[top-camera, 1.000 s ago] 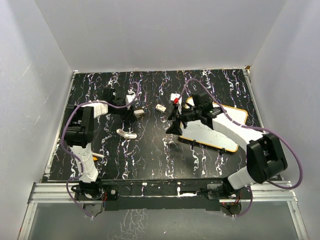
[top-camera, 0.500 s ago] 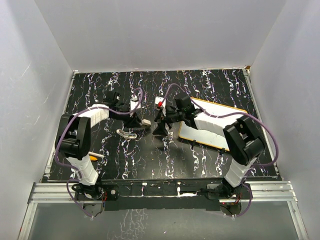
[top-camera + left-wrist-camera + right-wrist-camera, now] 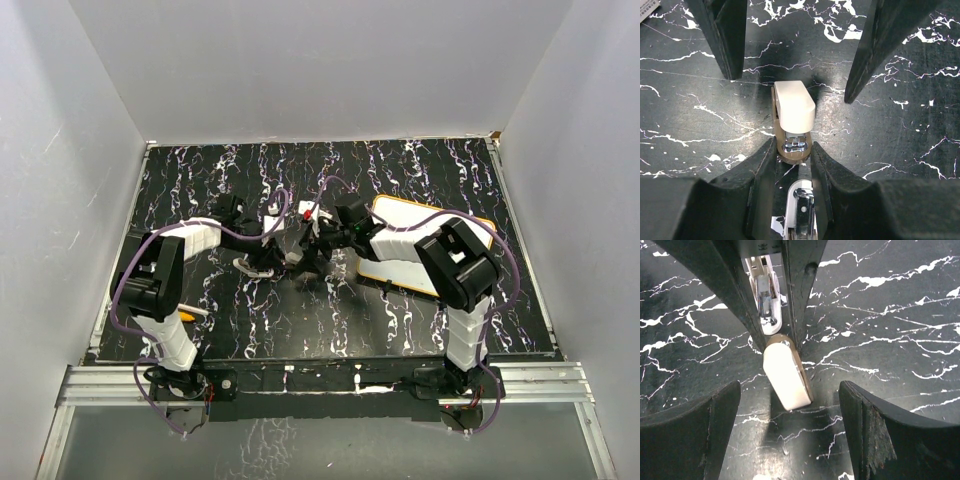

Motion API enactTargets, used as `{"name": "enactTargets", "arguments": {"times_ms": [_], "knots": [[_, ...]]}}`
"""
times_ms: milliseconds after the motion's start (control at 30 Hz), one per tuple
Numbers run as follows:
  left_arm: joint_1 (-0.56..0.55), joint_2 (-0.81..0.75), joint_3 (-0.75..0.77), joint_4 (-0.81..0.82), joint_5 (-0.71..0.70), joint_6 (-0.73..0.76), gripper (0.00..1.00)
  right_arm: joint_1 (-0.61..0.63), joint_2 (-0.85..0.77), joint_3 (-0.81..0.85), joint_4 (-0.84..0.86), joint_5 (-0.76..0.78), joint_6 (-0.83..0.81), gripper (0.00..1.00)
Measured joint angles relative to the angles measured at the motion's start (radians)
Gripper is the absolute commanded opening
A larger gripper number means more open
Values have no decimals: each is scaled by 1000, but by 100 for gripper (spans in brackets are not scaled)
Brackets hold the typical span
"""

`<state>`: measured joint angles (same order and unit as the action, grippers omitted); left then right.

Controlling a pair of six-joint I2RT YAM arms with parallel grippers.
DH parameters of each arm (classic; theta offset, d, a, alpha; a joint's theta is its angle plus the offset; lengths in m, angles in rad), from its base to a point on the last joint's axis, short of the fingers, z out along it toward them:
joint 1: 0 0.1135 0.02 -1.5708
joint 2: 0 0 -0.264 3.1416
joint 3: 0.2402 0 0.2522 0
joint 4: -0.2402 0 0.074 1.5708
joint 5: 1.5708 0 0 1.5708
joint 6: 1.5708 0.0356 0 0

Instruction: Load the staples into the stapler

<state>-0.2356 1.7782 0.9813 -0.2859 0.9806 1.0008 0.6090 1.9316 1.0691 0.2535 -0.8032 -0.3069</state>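
Note:
A mini stapler with a brown base and a cream-white top is pinched at its metal-anvil end by my left gripper, which is shut on it just above the table. From the opposite side my right gripper faces it, open wide. Its fingers stand on either side of the stapler's free end without touching it. In the top view both grippers meet at mid-table, left gripper and right gripper. The staple box shows at the top left corner of the left wrist view.
A second, white stapler with its chrome track showing lies on the marble-pattern table under the left gripper. A whiteboard with an orange rim lies at the right, under the right arm. An orange-tipped pen rests near the left arm's base.
The right arm has swung left across the table until its open fingers straddle the stapler. The left gripper has carried the stapler right and nearer, to mid-table.

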Motion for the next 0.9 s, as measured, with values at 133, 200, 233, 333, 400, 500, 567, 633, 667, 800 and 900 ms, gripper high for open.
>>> {"name": "enactTargets", "arguments": {"times_ms": [133, 200, 233, 333, 400, 500, 567, 633, 667, 800, 900], "knots": [[-6, -4, -12, 12, 1, 2, 0, 21, 16, 9, 26, 11, 13, 81], [-7, -5, -18, 16, 3, 3, 0, 29, 32, 26, 39, 12, 22, 78], [-8, -5, -19, 18, 3, 3, 0, 32, 40, 35, 43, 12, 25, 76], [-10, -6, -21, 21, 5, 2, 0, 33, 58, 50, 51, 11, 37, 65], [-10, -6, -24, 26, 6, 2, 0, 32, 59, 50, 51, 12, 47, 55], [-11, -6, -36, 40, 7, 2, 0, 32, 59, 49, 59, 7, 56, 37], [-11, -6, -42, 51, 5, 2, 0, 32, 59, 49, 58, -2, 60, 28], [-10, -6, -48, 59, -1, 2, 0, 40, 59, 49, 57, -6, 51, 21], [-10, -6, -49, 59, -3, 2, 0, 42, 59, 49, 58, -4, 43, 18], [-11, -6, -49, 62, -13, 3, 0, 39, 57, 48, 57, -5, 24, 12], [-13, -6, -49, 69, -23, 5, 0, 34, 47, 39, 57, -7, 15, 11]]}}
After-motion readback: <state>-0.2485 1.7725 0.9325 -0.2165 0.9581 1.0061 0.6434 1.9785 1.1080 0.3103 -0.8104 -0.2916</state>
